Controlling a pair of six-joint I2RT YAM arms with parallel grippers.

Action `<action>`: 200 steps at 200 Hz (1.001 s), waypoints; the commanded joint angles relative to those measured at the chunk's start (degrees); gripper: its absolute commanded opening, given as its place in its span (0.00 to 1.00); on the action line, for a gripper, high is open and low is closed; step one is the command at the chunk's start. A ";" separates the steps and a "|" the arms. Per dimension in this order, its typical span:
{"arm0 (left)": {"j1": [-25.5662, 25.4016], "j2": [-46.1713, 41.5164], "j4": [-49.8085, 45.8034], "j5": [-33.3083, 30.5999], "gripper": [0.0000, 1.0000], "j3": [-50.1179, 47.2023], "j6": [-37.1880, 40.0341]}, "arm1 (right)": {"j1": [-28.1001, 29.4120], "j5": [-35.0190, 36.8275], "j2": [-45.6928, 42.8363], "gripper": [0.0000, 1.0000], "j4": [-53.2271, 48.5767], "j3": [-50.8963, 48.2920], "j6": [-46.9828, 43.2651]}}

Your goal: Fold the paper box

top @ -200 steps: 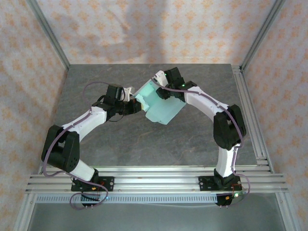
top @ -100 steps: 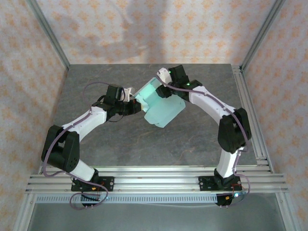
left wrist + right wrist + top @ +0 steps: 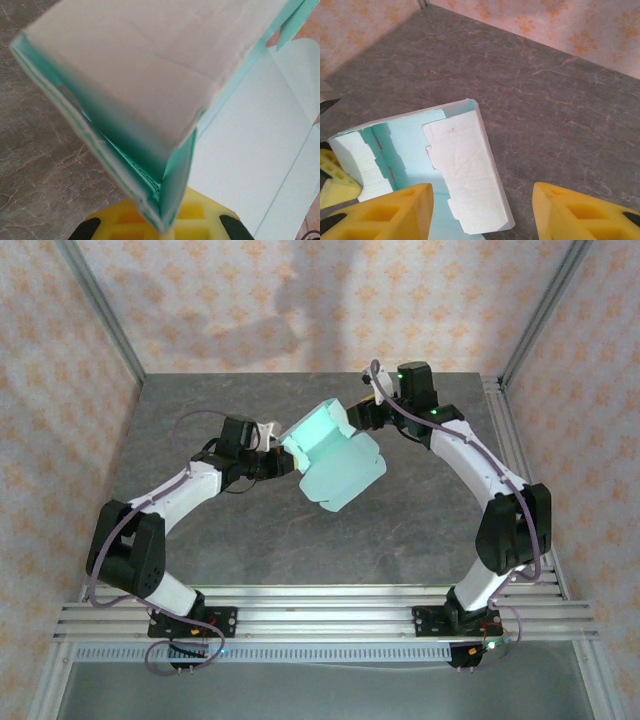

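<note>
- The right gripper (image 3: 360, 416) has let go of the box (image 3: 335, 462) since a second ago. It was pressing on the far edge then, and now it hangs clear at about 1 o'clock from the box, with a gap between them.
- The right arm has swung back towards the far right corner of the table (image 3: 420, 530).
- With that gripper off it, the box shows more of itself from above: a raised far wall and a broad scalloped panel spreading towards 5 o'clock.
- The left gripper (image 3: 279, 462) has not moved. It stays at 9 o'clock of the box, clamped on the near-left edge.
- In the left wrist view the card's folded edge runs down between the yellow pads (image 3: 200, 220) of the left gripper (image 3: 160, 225). The box (image 3: 150, 75) rises from there as an open trough.
- From the right wrist, the right gripper (image 3: 482, 212) has its fingers (image 3: 385, 210) spread wide with nothing pinched. The box (image 3: 462, 165) lies ahead of them, towards 11 o'clock, pale teal inner face up.
- The box sits mid-table, slightly far of centre, tilted up on the left gripper's side.
</note>
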 commanded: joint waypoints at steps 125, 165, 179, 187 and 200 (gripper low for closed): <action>-0.73 -1.50 -0.38 3.55 0.03 1.01 2.45 | -0.27 -13.42 11.38 0.55 -17.23 14.45 -13.32; -0.73 -1.27 -0.42 3.64 0.03 1.34 2.59 | -0.23 -15.08 12.73 0.54 -20.12 16.25 -14.73; -0.71 -1.10 -0.40 3.73 0.03 1.37 2.55 | 0.08 -15.20 12.75 0.53 -20.85 16.38 -15.20; -0.73 -1.06 -0.43 3.69 0.03 1.45 2.51 | 0.18 -15.20 12.66 0.53 -21.27 16.45 -15.44; -0.74 -0.98 -0.37 3.73 0.04 1.45 2.60 | 0.46 -14.67 12.64 0.52 -21.53 16.40 -15.62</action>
